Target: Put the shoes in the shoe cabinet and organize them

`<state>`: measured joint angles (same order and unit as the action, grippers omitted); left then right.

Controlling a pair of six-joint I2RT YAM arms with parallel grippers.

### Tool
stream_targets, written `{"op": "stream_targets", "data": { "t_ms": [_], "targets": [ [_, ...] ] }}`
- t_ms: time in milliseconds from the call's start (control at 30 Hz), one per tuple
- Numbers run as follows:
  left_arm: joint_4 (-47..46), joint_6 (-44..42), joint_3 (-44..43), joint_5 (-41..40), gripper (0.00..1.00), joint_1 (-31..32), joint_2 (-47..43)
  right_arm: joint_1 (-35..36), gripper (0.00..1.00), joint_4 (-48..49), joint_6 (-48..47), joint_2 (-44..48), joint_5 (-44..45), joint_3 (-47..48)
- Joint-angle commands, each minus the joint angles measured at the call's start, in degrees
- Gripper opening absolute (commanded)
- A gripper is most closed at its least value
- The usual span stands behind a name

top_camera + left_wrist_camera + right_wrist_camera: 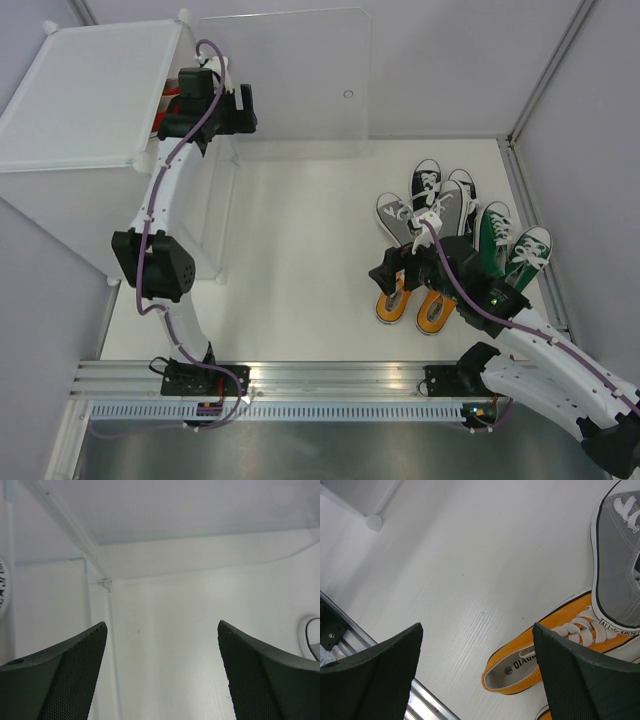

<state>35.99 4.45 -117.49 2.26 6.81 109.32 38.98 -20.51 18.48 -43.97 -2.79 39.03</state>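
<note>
1. Jaws on the right gripper (477,675) stood wide with nothing in them, hovering over an orange shoe (540,655) lying on the table (300,260). I'd drop straight down and pinch across the heel opening, keeping clear of the loose white laces.
2. Its canvas upper looked soft and squashy, while the white rubber sole looked like the stiff part. A grip low on the sides seemed safest.
3. The grey shoe (620,565) sat right against the orange one's toe end, so I'd lift slowly.
4. The black pair (428,185) and green pair (495,232) lay just beyond, also on the table.
5. Far left, the left gripper (162,670) was wide and empty too, at the mouth of the shoe cabinet (90,95). The cabinet was matte translucent plastic with its clear door panel (290,80) swung open. A red shoe (172,100) peeked out from inside.
</note>
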Motion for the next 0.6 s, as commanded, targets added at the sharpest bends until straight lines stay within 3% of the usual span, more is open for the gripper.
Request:
{"op": "stream_targets", "data": {
  "t_ms": [0,167,300,400,567],
  "targets": [
    [-0.5,1.4,-0.9,9.7,0.94,-0.1,-3.8,-0.1,0.93,2.0,0.6,0.0,-0.4,-0.2],
    [-0.5,2.9,0.9,15.9,0.94,0.4,-7.2,-0.1,0.93,2.0,0.6,0.2,-0.3,-0.2],
    [-0.7,3.2,0.9,15.8,0.94,2.8,-9.5,0.0,0.93,2.0,0.7,0.3,-0.1,-0.2],
    [-0.7,2.1,1.2,10.6,0.94,5.4,-11.3,0.0,0.93,1.8,0.7,0.5,0.3,-0.2],
    [-1.3,-0.6,3.2,-5.9,0.93,7.9,-13.3,-0.1,0.93,1.6,0.7,1.5,0.8,-0.2]
  ]
}}
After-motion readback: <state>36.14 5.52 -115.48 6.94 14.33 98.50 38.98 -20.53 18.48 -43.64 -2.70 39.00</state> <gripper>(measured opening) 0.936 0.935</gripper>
